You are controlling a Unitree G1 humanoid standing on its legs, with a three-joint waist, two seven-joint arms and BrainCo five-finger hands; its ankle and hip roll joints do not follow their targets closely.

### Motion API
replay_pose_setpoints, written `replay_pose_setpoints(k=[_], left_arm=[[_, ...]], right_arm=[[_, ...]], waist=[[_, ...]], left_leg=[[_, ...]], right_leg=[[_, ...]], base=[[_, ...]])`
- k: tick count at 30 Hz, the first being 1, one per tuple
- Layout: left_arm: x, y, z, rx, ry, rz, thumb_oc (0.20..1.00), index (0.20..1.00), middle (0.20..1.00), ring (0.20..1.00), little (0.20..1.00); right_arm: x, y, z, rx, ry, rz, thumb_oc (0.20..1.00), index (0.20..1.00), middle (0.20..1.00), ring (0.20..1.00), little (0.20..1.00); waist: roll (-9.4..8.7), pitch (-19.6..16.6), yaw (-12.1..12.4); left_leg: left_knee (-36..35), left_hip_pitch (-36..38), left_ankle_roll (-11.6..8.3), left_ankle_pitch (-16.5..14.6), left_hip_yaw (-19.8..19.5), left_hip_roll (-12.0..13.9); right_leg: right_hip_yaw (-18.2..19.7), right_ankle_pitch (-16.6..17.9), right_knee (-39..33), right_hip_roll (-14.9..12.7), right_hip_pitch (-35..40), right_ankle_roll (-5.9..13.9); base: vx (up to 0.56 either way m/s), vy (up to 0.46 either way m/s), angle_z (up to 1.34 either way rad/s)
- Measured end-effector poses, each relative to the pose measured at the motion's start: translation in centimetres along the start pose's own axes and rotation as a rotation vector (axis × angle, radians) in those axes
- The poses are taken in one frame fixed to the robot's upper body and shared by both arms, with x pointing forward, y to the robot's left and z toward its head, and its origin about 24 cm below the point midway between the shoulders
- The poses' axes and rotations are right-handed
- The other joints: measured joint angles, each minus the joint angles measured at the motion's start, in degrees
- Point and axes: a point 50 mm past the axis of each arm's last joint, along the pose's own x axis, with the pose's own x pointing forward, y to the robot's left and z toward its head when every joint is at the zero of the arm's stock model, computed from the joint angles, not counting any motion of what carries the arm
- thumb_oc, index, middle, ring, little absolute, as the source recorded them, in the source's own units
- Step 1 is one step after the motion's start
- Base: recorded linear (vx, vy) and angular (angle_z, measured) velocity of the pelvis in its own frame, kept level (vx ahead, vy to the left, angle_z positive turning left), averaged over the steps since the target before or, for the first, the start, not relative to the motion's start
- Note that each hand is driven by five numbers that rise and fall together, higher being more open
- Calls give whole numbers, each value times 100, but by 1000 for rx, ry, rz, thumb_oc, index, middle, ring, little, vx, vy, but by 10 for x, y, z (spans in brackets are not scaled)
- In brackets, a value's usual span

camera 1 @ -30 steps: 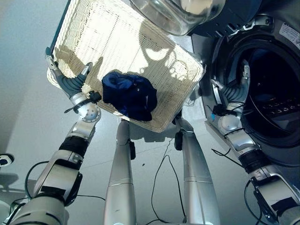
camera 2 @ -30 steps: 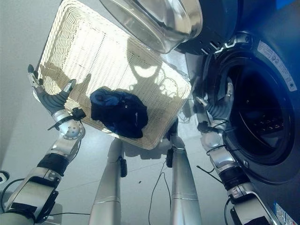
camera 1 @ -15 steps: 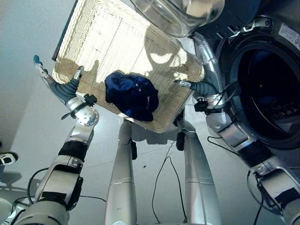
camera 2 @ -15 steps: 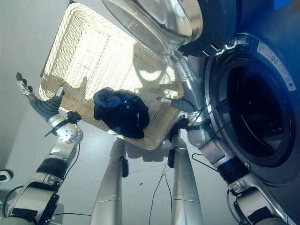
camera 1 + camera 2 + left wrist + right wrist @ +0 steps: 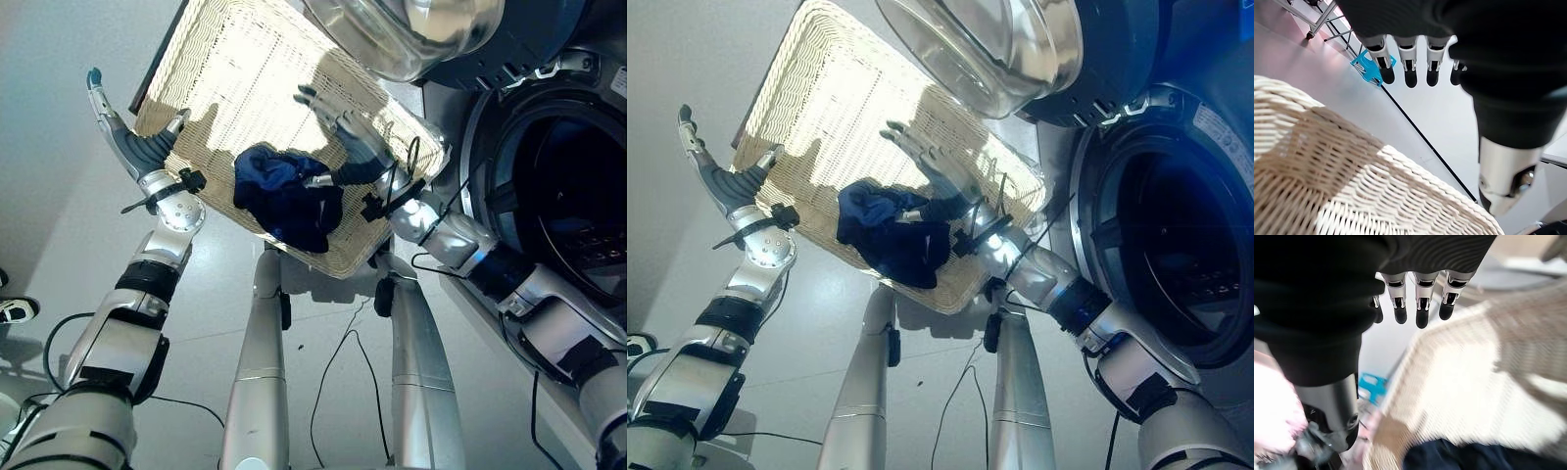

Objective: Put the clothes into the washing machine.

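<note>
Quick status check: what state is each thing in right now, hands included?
wicker basket: tilted, one garment inside
dark blue garment: bunched in the basket, not gripped
washing machine door: swung open
washing machine drum: open, dark inside, contents unclear
left hand: open, beside the basket's rim
right hand: open, fingers spread over the basket by the garment

Wicker basket [image 5: 245, 88], pale woven; grey floor [image 5: 59, 225]; small blue frame [image 5: 1372, 68] on the floor beside a black line.
</note>
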Motion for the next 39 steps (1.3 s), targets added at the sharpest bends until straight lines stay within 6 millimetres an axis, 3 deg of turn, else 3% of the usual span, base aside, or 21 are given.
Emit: replay_pose_setpoints(k=[7, 15, 25, 30, 39], left_arm=[[3, -9, 3, -23, 17, -40, 1000, 1000, 1000, 1000, 1000], [3, -18, 10, -51, 6, -72, 1000, 1000, 1000, 1000, 1000], [-4, -24, 10, -48, 5, -101, 1000, 1000, 1000, 1000, 1000], [-7, -26, 10, -56, 10, -106, 1000, 1000, 1000, 1000, 1000], [-9, -28, 11, -67, 9, -110, 1000, 1000, 1000, 1000, 1000]], right_arm=[[-1, 27, -28, -59, 209, 151, 1000, 1000, 1000, 1000, 1000], [-15, 40, -59, -131, 383, 323, 1000, 1000, 1000, 1000, 1000], [-12, 45, -46, -132, 257, 412, 1000, 1000, 1000, 1000, 1000], [-8, 47, -30, -111, 164, 409, 1000, 1000, 1000, 1000, 1000], [-8, 51, -20, -101, 97, 395, 1000, 1000, 1000, 1000, 1000]], waist=[[5, -3, 33], [29, -9, 149], [39, -13, 159], [39, -13, 152], [41, -12, 151]], left_leg=[[17, -9, -29, 23, -139, -23], [16, -17, -54, 61, -236, -40], [6, -30, -79, 44, -285, -37], [5, -46, -85, 47, -291, -37], [19, -90, -92, 44, -294, -37]], right_leg=[[-116, -36, 75, -44, 43, -27], [-201, -77, 153, -77, 52, -53], [-241, -142, 214, -81, 36, -72], [-247, -165, 231, -83, 10, -74], [-247, -197, 272, -84, -43, -73]], base=[[5, -31, 7], [4, -6, 3], [3, -4, 1], [0, 0, 0], [0, 0, 0]])
